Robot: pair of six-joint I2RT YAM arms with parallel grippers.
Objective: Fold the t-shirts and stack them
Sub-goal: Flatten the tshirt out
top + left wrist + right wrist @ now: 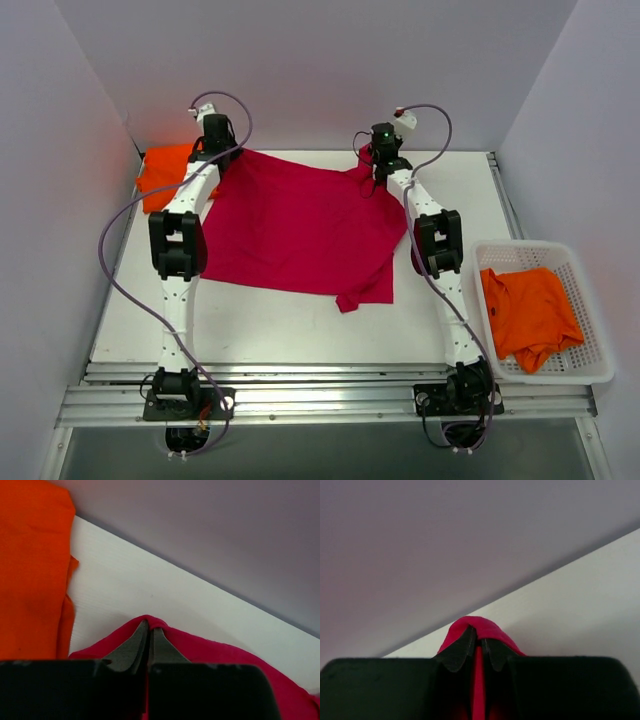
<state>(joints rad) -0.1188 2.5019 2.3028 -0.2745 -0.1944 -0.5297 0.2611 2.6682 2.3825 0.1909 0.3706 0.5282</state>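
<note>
Spreading crimson t-shirt point(300, 225): left end effector point(149, 628), right end effector point(477, 634) pinch its far corners; next likely needs an even pull flat.

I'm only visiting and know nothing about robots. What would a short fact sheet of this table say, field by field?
Spread out: crimson t-shirt, mostly flat in the middle of the table
Left grip: left tool shut on the shirt's far left edge
Right grip: right tool shut on its far right edge
Far left corner: folded orange t-shirt
Right side: white mesh basket holding a crumpled orange t-shirt
</note>
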